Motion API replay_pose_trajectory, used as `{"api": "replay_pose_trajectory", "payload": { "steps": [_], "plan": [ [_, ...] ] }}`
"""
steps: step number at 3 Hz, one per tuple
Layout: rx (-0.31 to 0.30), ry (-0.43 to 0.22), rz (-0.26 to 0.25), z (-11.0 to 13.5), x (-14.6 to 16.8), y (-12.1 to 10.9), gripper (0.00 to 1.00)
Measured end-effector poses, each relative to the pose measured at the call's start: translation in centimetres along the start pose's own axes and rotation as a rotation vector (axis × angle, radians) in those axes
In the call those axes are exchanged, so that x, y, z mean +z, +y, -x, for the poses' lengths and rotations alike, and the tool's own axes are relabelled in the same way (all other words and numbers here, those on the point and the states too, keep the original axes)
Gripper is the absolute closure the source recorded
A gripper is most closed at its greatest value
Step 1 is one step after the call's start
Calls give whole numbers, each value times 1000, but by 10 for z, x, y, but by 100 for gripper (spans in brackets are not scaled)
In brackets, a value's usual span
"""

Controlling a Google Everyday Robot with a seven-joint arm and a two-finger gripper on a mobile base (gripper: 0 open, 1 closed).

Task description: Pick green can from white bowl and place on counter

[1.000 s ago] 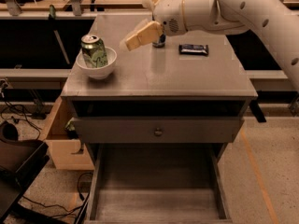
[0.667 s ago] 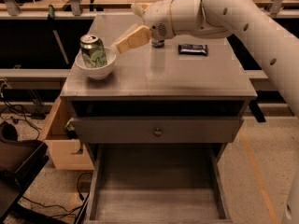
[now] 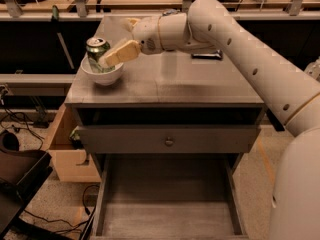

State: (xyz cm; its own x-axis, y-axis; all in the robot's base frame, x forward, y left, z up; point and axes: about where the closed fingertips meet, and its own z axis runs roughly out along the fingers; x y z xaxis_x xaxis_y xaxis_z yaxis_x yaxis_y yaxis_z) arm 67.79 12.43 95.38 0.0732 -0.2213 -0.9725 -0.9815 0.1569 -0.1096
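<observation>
Since the earlier frame your gripper (image 3: 116, 41) moved left across the counter (image 3: 165, 84) and ended up right at the white bowl (image 3: 102, 76); a second ago it was still over mid-counter. Can and bowl didn't shift.

Fingers were spread, pinching nothing. The near finger (image 3: 119, 54) lay across the front right side of the green can (image 3: 96, 48) and covered part of its body as seen from the camera. You couldn't tell from this view whether it actually touched. The far finger (image 3: 131, 22) sat behind and to the right, clear of the can.

The green can was in the bowl, at the counter's left edge towards the front. Its long axis was close to vertical, silver top up, base down inside the bowl.

The arm (image 3: 225, 39) came in from the right, over the back half of the counter. A flat black object (image 3: 206, 56) showed just behind it. The upper drawer (image 3: 169, 134) was closed and the bottom drawer (image 3: 170, 209) was pulled out.
</observation>
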Motion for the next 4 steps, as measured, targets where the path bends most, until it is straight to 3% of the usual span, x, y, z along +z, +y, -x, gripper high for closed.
{"api": "replay_pose_trajectory", "payload": {
  "steps": [1, 2, 3, 4],
  "plan": [
    [16, -34, 25, -7, 21, 1, 0],
    [28, -79, 65, -10, 40, 3, 18],
    [18, -107, 102, -12, 63, 8, 49],
    [19, -106, 105, -12, 64, 9, 74]
  ]
}}
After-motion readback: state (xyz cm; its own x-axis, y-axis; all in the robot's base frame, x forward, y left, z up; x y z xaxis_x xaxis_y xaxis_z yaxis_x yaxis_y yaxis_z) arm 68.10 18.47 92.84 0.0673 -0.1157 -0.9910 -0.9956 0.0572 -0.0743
